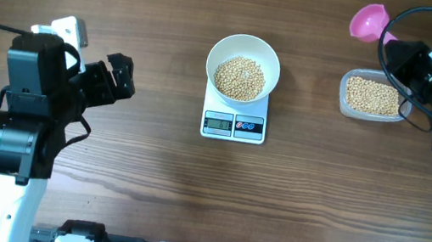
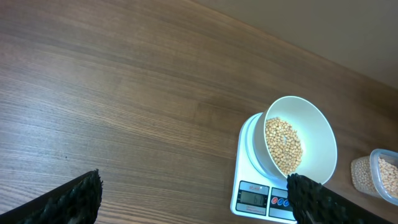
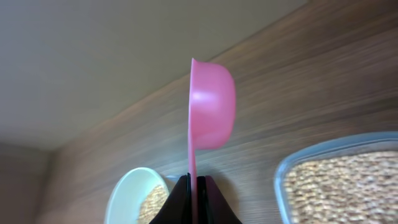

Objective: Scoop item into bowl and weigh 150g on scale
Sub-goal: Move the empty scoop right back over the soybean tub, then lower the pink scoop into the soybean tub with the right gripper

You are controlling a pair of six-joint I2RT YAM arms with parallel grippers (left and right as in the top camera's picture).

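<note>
left pincer (image 1: 122,79) spread wide, empty, over bare surface (image 1: 148,171) | scale (image 1: 233,125) mid-surface, bowl (image 1: 246,45) on it, beans (image 1: 239,78) inside | clear tub (image 1: 344,94) of beans to its right | right pincer (image 3: 193,186) clamped on pink scoop (image 3: 211,102) handle, beyond tub

Under me, the worktop (image 1: 136,195): brown wood, grain running side to side. On my right I note a clear tub (image 1: 344,93), rectangular with rounded corners, upright and open-topped, resting on the worktop. The pink scoop (image 1: 369,22) is beyond the tub's far-left corner and apart from it. My right wrist view shows the scoop on edge, round cup uppermost, thin handle pointing straight down.
</note>
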